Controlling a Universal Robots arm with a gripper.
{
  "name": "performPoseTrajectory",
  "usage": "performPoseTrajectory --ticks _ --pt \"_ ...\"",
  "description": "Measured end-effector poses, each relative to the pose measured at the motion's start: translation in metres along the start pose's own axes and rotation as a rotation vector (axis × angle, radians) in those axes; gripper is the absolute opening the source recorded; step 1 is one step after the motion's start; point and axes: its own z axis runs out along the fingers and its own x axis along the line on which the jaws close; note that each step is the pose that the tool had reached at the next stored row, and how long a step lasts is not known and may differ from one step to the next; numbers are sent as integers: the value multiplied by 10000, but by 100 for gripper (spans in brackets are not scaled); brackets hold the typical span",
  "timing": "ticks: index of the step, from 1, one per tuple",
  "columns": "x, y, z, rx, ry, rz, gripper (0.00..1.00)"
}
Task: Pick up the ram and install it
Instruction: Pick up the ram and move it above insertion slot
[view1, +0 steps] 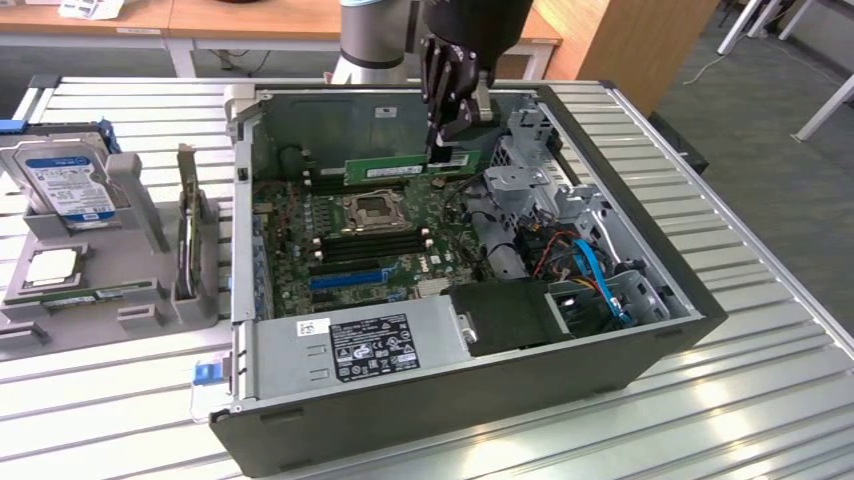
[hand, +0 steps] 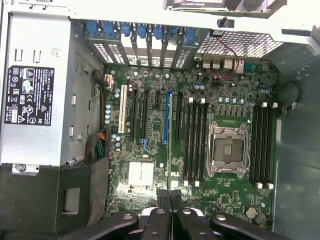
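Grips the ram (view1: 395, 170) near one end, clenched; hangs inside the open case (view1: 561, 395), motherboard (view1: 350, 255) and processor socket (view1: 372, 211) below the gripper (view1: 450, 143).

long skinny green circuit-board ram stick (view1: 398, 169) with dark chips, standing level on its long edge, one end pinched in the black gripper (view1: 449, 152), up over the far side of the green motherboard (view1: 287, 215) inside the open grey computer case (view1: 441, 420)

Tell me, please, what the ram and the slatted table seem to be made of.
The ram: a matt green circuit board with a white label, probably fibreglass laminate. The table: pale ribbed slats with a soft sheen, most likely aluminium, though painted steel is possible.
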Motion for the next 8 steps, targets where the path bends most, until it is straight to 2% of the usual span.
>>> performPoseTrajectory --ticks 8 --pt "-190 10 20 1 -1 21 12"
